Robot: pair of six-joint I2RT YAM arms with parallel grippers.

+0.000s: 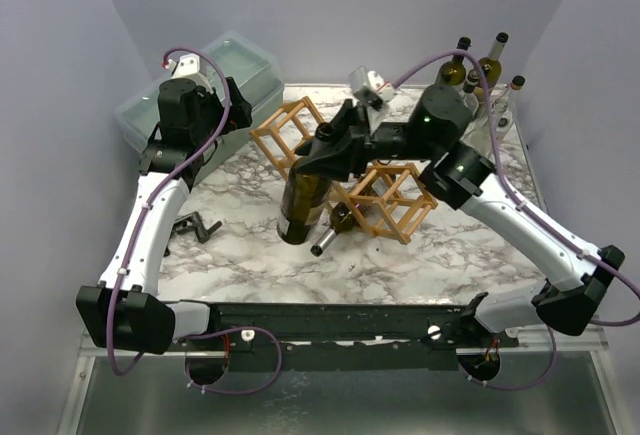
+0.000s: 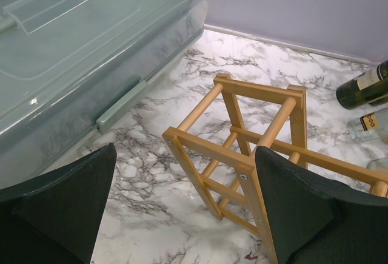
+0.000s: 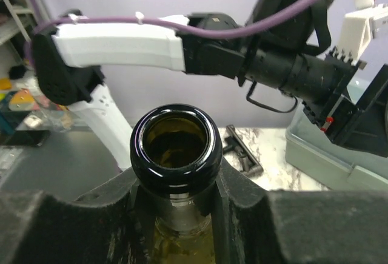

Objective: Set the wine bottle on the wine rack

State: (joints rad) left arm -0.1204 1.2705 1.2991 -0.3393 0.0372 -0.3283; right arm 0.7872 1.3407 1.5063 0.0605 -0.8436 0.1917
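Observation:
A dark green wine bottle (image 1: 303,200) hangs tilted over the middle of the table, base toward the front. My right gripper (image 1: 328,147) is shut on its neck. In the right wrist view the open mouth (image 3: 176,139) stands just above the gripper (image 3: 177,206), whose pads press both sides of the neck. The wine rack (image 1: 385,200), a light wooden lattice, runs from back left to right behind the bottle. A second bottle (image 1: 335,227) lies in a front cell. My left gripper (image 2: 185,212) is open to the left of the rack, holding nothing.
A translucent green lidded bin (image 1: 200,95) fills the back left corner, close to the left arm. Several more bottles (image 1: 475,75) stand at the back right. A small black tool (image 1: 197,226) lies on the marble table (image 1: 250,245) at the front left.

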